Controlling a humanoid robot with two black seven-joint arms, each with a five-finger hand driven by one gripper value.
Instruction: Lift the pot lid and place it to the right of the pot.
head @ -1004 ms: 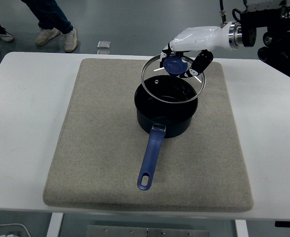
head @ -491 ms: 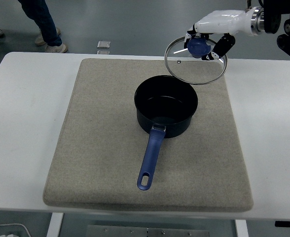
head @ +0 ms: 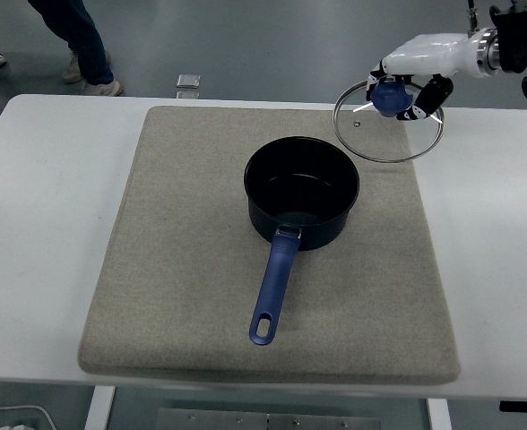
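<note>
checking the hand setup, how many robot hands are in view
1: the right hand, at the top right, holds the glass lid by its blue knob, in the air right of and behind the pot. The left hand is out of frame.

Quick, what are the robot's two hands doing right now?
Right robot hand: closed on the blue knob of the glass pot lid, holding it in the air.
Left robot hand: not in view.

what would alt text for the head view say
The robot's right hand holds a glass pot lid by its blue knob, in the air up and right of an open dark blue saucepan standing on a grey mat on a white table.
</note>
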